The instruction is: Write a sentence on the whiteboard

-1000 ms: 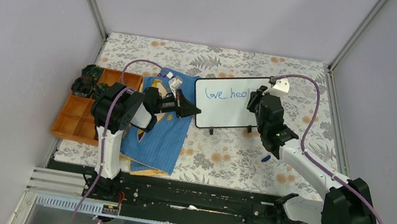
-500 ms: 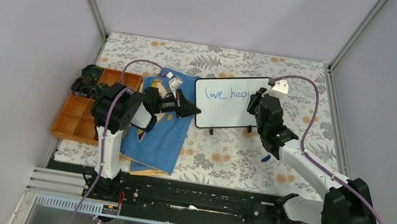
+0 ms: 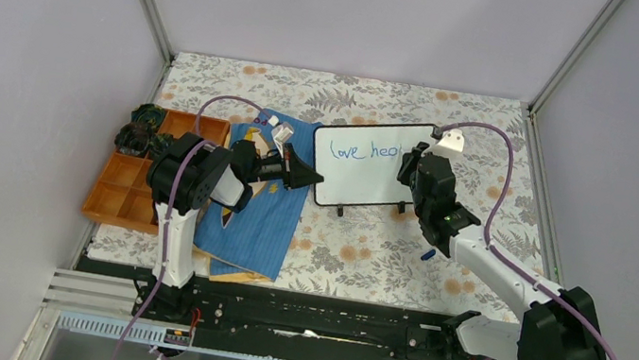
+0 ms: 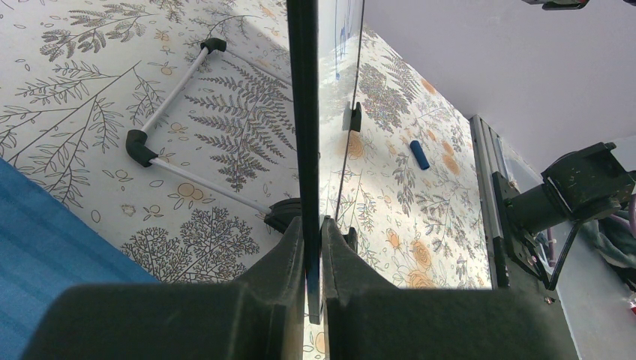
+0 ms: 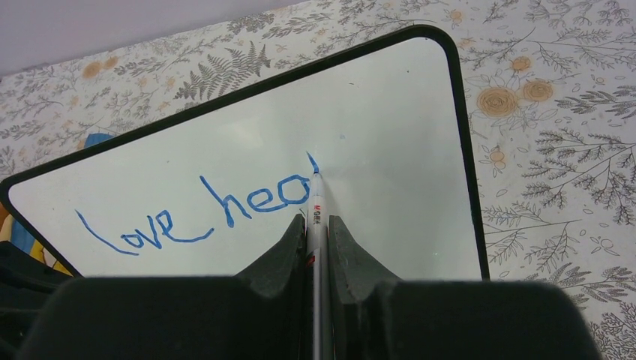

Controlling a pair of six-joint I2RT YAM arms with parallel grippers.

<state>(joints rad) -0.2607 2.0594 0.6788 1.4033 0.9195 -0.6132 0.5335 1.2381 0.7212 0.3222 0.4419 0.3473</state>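
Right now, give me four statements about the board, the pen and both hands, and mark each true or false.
1. The left hand is shut on the edge of the whiteboard. True.
2. The right hand grips a pen, with its tip at the end of the blue writing. True.
3. The blue writing reads "love heals all." False: only "love" and the start of a second word are there.
4. The small blue piece lies on the whiteboard. False: it lies on the floral table cover, in front of the board near the right arm.
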